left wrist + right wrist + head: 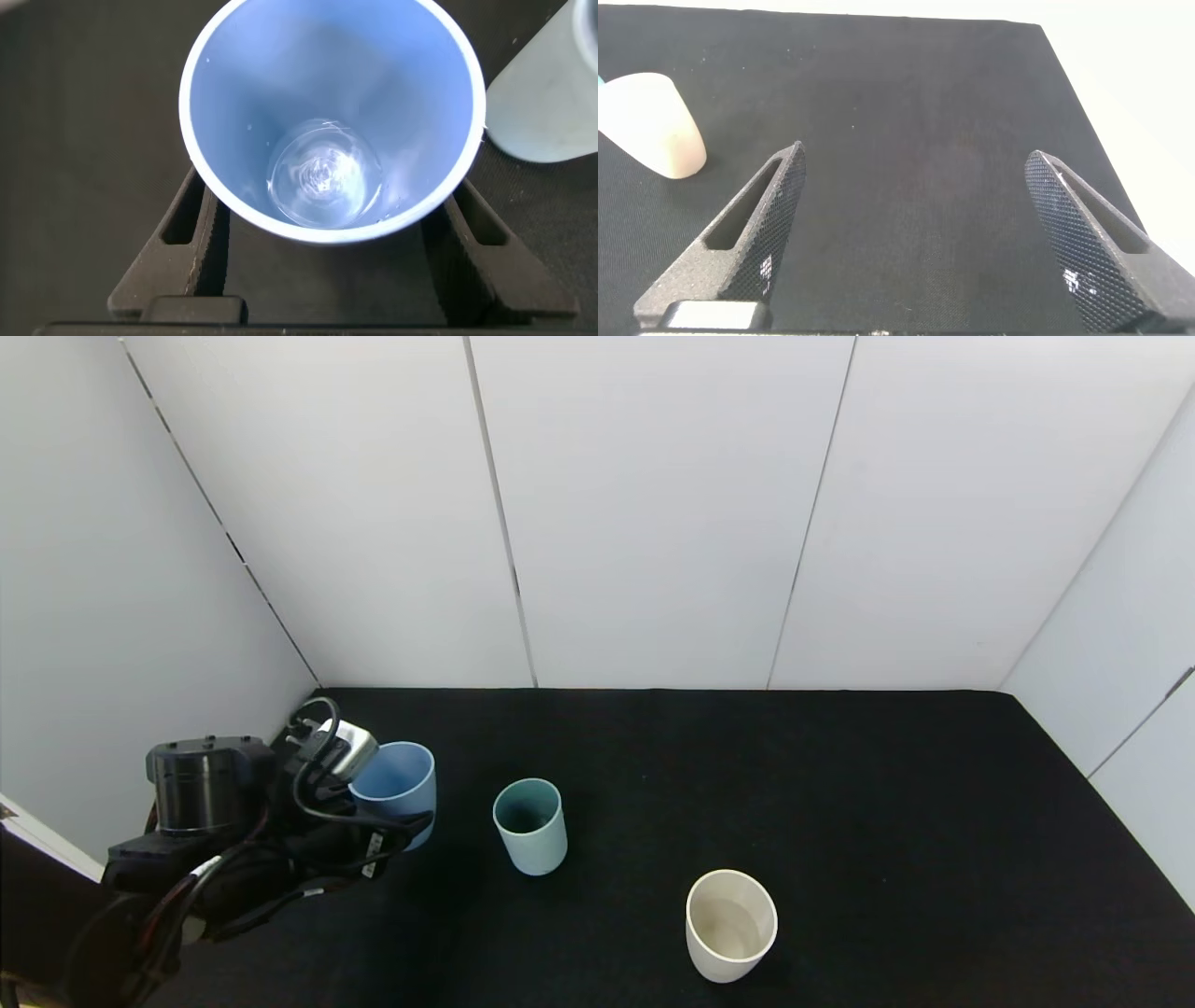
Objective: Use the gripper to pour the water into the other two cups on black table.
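My left gripper is shut on a light blue cup at the back left of the black table and holds it upright. In the left wrist view its fingers flank the cup, and a little clear water shimmers at the bottom. The teal-green cup stands just right of it and also shows in the left wrist view. The cream-white cup stands nearer the front, in the middle. My right gripper is open and empty over bare table, with the cream cup off to one side.
White wall panels close the table at the back and both sides. The table's right edge runs along the right wall. The right arm is out of the head view.
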You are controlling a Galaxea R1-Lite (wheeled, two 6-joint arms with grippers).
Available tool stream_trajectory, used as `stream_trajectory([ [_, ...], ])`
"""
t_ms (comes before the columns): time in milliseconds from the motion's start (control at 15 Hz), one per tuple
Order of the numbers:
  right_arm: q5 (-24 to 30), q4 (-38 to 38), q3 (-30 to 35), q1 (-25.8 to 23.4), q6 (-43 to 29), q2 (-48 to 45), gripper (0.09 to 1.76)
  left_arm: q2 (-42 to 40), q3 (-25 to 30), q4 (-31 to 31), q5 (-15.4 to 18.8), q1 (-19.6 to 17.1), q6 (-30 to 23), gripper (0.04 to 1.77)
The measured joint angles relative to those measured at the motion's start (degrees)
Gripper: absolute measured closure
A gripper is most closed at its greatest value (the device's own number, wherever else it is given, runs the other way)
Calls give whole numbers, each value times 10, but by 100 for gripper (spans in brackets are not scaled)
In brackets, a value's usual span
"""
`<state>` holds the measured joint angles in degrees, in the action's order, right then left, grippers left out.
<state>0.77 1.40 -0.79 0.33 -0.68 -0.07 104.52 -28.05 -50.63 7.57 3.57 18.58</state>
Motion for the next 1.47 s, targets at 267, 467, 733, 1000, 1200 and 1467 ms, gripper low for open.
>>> stream_trajectory([
  [267, 0, 0, 0, 0, 0, 0, 14, -49, -50, 95, -5, 7, 53, 61],
  [467, 0, 0, 0, 0, 0, 0, 14, -71, -76, 144, -40, 20, 95, 61],
  [733, 0, 0, 0, 0, 0, 0, 14, -92, -112, 209, -75, 44, 158, 61],
  [1000, 0, 0, 0, 0, 0, 0, 14, -97, -125, 214, -118, 57, 231, 61],
  [1200, 0, 0, 0, 0, 0, 0, 14, -96, -131, 214, -167, 78, 257, 61],
  [1467, 0, 0, 0, 0, 0, 0, 14, -92, -130, 214, -220, 111, 297, 61],
])
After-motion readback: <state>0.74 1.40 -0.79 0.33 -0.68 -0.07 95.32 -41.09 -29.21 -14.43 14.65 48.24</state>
